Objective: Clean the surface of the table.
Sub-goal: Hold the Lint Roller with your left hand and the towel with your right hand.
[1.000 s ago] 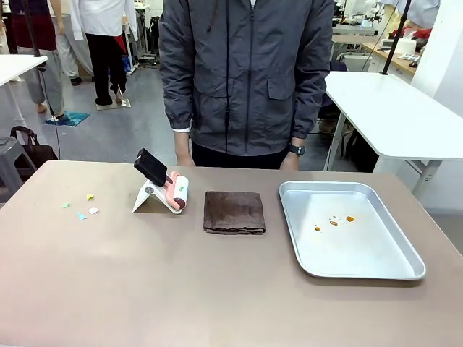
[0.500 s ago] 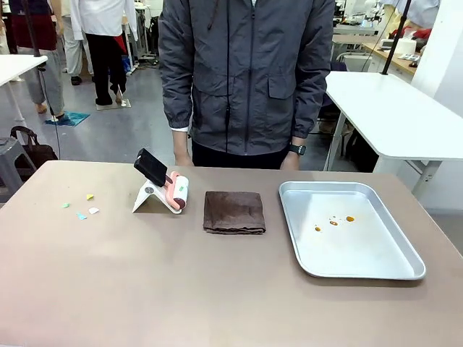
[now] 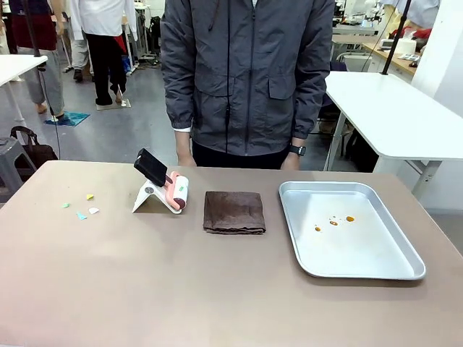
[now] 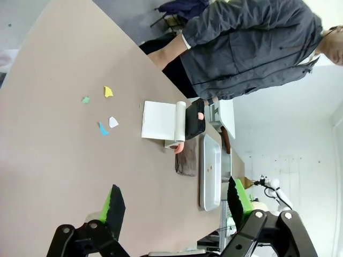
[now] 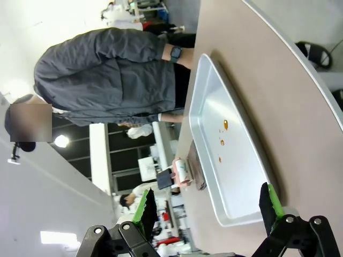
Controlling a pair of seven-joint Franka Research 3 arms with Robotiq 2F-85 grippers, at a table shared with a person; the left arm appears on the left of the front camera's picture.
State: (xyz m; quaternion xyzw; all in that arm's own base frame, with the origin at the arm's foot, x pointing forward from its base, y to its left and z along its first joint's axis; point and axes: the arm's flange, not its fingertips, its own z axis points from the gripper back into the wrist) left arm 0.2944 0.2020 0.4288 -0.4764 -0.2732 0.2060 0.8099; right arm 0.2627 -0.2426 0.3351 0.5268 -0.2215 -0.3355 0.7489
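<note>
The big brown surface point(image 3: 145, 289) in front of me is not clean yet. Small paper bits point(image 3: 81, 207) lie on its far left part. To their right a lint roller point(image 3: 168, 184) leans on a white stand point(image 3: 147, 196). Next come a folded brown cloth point(image 3: 234, 212) and a silver tray point(image 3: 362, 253) with orange spots point(image 3: 333, 222). My left hand point(image 4: 174, 206) hangs above the left side, jaws wide and empty. My right hand point(image 5: 208, 209) hangs by the tray, also wide and empty. I think the roller could fall off its stand if I grab it crooked. The paper bits look light, so a fast sweep could push them over the edge. A person point(image 3: 246, 79) stands close at the far side, so I should not reach too far.
</note>
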